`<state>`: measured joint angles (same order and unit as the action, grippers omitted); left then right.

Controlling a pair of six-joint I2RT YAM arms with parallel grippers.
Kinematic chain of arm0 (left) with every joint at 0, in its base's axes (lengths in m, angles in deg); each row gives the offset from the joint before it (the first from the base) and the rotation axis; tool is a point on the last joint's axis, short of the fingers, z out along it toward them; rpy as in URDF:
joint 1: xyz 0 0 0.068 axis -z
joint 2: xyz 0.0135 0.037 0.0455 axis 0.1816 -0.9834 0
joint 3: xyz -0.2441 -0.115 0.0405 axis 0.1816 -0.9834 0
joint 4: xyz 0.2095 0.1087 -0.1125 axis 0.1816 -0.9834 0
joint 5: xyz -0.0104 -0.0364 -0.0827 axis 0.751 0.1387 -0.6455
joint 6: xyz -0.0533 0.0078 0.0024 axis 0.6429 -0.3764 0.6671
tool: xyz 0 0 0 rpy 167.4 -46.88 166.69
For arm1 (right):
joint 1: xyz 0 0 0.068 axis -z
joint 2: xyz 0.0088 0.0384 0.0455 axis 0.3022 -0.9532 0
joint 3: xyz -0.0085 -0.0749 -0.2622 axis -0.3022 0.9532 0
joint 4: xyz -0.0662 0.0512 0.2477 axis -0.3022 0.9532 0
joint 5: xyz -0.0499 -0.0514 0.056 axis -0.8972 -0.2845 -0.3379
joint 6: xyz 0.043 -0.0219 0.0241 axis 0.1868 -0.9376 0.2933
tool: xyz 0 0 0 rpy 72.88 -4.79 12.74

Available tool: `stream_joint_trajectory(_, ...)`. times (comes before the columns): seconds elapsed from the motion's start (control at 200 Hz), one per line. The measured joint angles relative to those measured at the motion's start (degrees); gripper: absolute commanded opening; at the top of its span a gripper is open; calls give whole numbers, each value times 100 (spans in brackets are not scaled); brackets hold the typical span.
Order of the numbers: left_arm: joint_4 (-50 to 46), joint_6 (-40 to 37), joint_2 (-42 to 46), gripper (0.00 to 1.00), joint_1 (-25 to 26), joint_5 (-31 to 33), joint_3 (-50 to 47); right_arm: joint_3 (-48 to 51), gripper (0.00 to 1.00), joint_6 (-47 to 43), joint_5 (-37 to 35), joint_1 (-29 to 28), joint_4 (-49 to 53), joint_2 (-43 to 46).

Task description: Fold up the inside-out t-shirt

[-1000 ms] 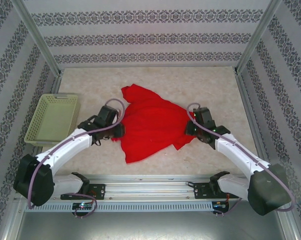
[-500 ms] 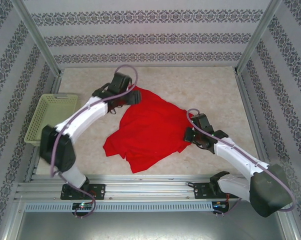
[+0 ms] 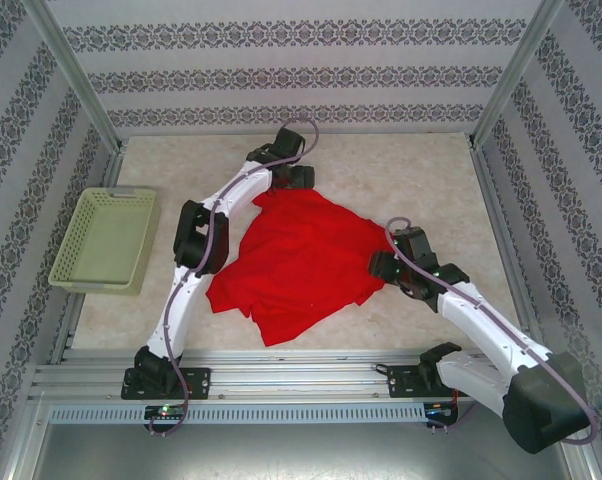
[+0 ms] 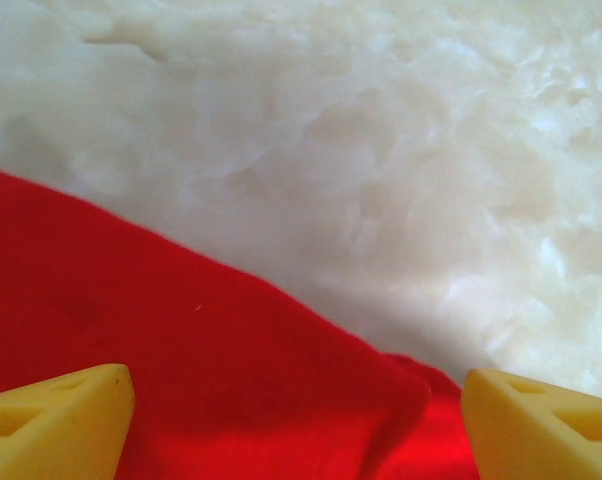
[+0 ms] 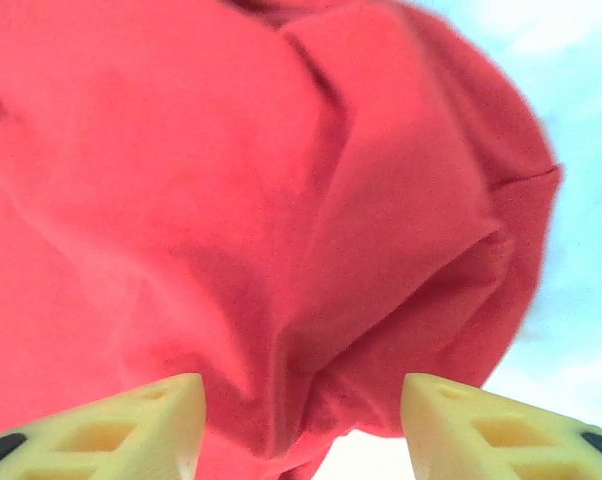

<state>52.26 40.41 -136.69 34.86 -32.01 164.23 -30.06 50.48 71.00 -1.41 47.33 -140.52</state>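
The inside-out t-shirt (image 3: 301,260) lies crumpled and roughly spread in the middle of the table, plain bright red. My left gripper (image 3: 301,183) reaches far out over the shirt's back edge. In the left wrist view its yellow fingers (image 4: 56,420) stand wide apart, so the left gripper (image 4: 296,430) is open above the t-shirt's (image 4: 181,350) edge with nothing pinched. My right gripper (image 3: 378,268) sits at the shirt's right edge. In the right wrist view it (image 5: 301,430) is open, with bunched cloth (image 5: 281,200) just ahead of its fingertips (image 5: 111,425).
A pale green basket (image 3: 106,240) stands at the table's left side. Patterned walls and metal posts enclose the table. Bare pale tabletop (image 3: 411,170) shows behind the shirt and to its right.
My left arm has swung from the shirt's left side out to its back edge and opened. The right gripper has opened and let go of the right edge. A flap now lies at the front left.
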Motion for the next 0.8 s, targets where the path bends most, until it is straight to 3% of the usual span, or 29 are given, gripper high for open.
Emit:
stream_joint_trajectory(0.08,-57,-72,-326,70,0,-76,295,-57,63,-79,4,304,44,101)
stream_joint_trajectory(0.25,-140,-164,-535,29,-4,-138,448,-90,67,-136,90,1014,28,101)
stream_joint_trajectory(0.345,-177,-146,-529,15,-15,-175,372,-90,67,-133,197,1346,-72,-146)
stream_joint_trajectory(0.669,92,-142,761,4,-116,-315,-1543,-514,59,-269,800,2264,-658,-1904)
stream_joint_trajectory(0.799,210,-144,1167,1,-166,-334,-1884,-601,57,-299,1196,2299,-935,-2319)
